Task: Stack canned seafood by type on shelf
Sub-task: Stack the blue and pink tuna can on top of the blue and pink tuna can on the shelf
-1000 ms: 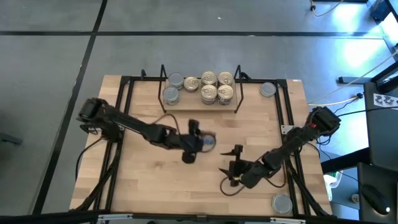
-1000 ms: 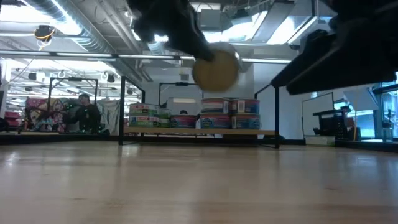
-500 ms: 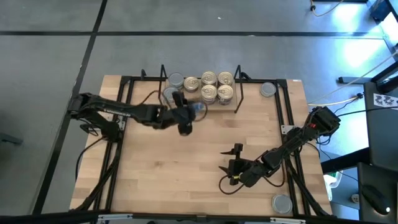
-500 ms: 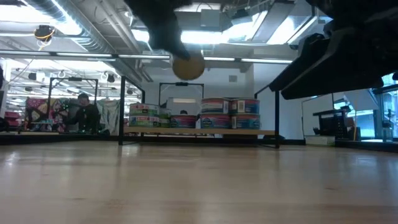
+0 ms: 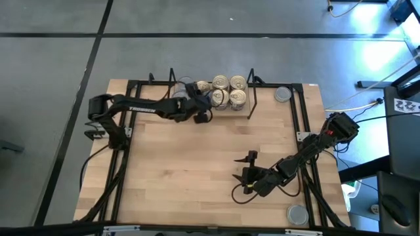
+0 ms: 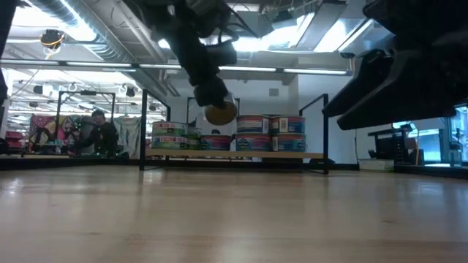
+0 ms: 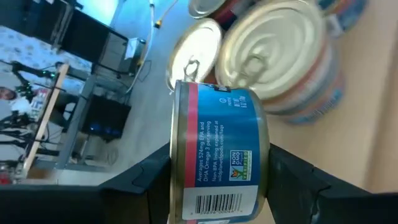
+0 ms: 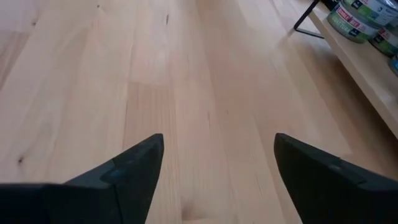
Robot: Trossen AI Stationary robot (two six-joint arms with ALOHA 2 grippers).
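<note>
We see the left hand (image 5: 202,109) gripping a blue-labelled can (image 7: 217,155) at the upper centre of the high view, just beside the gold-topped cans (image 5: 230,90) on the shelf (image 5: 244,113). The right hand (image 5: 245,178) hangs open, lower right, over bare bench (image 5: 184,170).

Grey concrete floor (image 5: 52,65) (dark seams); ceiling strip lights (image 6: 292,71), exposed ducts.
</note>
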